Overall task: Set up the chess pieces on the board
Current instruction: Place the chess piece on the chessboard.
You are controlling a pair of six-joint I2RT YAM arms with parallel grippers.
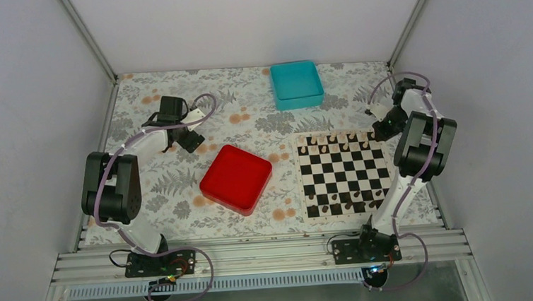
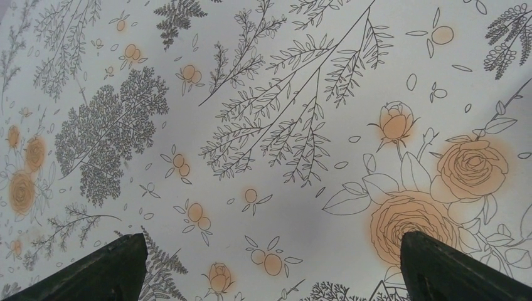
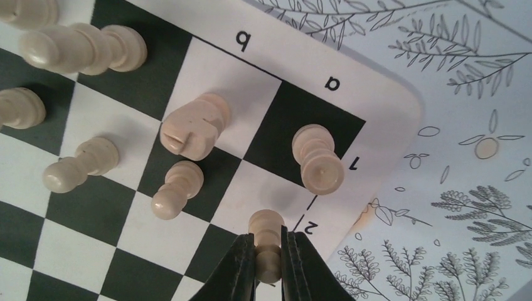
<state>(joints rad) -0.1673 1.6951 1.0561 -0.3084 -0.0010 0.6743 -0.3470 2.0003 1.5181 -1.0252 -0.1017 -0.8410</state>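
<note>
While clamped by the right gripper (image 3: 268, 271), pawn (image 3: 266, 229): held upright, head up, on a2 at the board (image 3: 383, 119) corner.
Neighbours: rook (image 3: 318, 164) on a1, knight (image 3: 193, 125) on b1, both apart.
Left gripper (image 2: 271, 251): spread wide above the floral table (image 2: 282, 94).

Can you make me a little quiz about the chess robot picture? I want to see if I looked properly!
1. True or false: the left gripper is holding a chess piece.
2. Pick one: the right gripper is pinching A) a small cream wooden chess piece, B) a dark brown piece, C) nothing.
3. One word: what colour is the square plastic tray nearest the back wall?
Key: 1 false, it is open over the flowered tablecloth; 2 A; 3 teal.
</note>
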